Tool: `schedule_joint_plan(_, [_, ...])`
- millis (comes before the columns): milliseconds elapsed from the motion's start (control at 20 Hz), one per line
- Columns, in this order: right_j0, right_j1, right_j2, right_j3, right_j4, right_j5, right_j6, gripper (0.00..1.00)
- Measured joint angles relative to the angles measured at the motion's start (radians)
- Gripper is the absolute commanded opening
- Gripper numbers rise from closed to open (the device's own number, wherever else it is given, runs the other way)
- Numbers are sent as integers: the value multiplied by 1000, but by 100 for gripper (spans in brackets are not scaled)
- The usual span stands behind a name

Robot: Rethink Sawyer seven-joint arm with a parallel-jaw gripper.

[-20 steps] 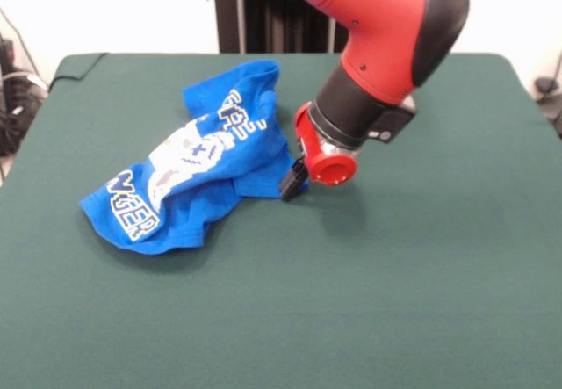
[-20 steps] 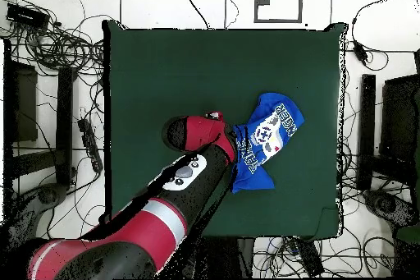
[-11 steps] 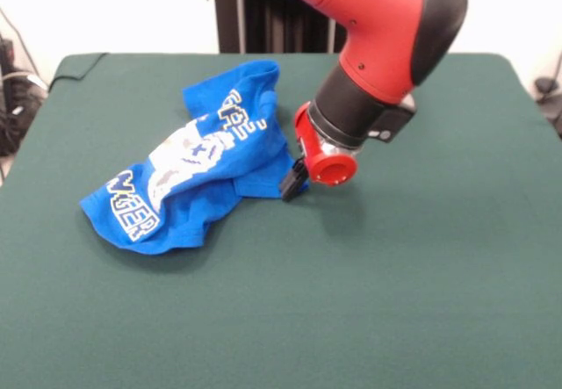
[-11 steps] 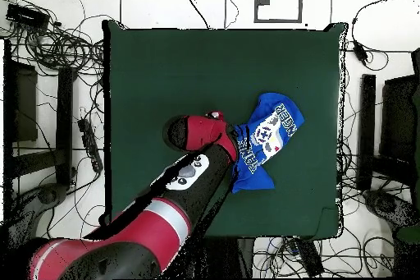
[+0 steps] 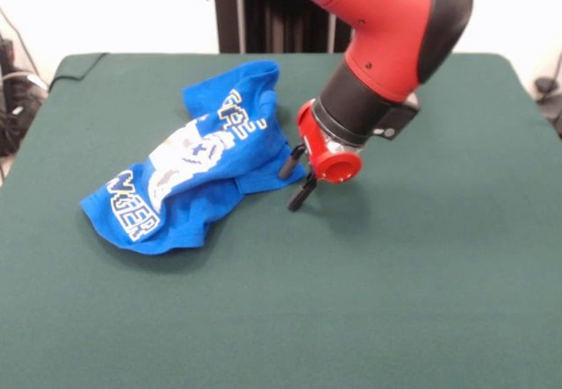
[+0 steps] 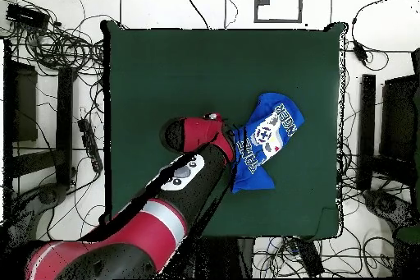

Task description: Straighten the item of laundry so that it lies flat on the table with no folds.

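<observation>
My gripper [image 5: 296, 182] hangs low over the dark green table [image 5: 404, 284], at the right-hand edge of the blue T-shirt [image 5: 189, 165] in the front view. Its two black fingers [image 5: 302, 193] stand apart, spread open with nothing between them; one tip lies against the shirt's edge, the other points down at bare cloth just beside it.

The T-shirt sits left of centre on the table in the front view, crumpled into a long diagonal heap. It is folded over itself, so the white lettering shows only in broken pieces: a few letters at the lower left corner and a few more near the upper end. The white and grey print in the middle is creased and only partly readable. Sleeves and neckline cannot be told apart among the folds.

From overhead, my red and black arm [image 6: 176, 195] crosses the table from the bottom and covers the gripper and the near edge of the shirt [image 6: 267, 141]. The table's lower left corner is hidden beneath my arm.
</observation>
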Motion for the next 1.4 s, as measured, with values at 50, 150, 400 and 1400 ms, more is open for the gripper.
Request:
schedule_joint_plan(50, [0,0,0,0,0,0,0,100])
schedule_joint_plan(150, [0,0,0,0,0,0,0,100])
schedule_joint_plan(400, [1,0,0,0,0,0,0,100])
schedule_joint_plan(1400, [9,-2,-20,0,-48,91,0,100])
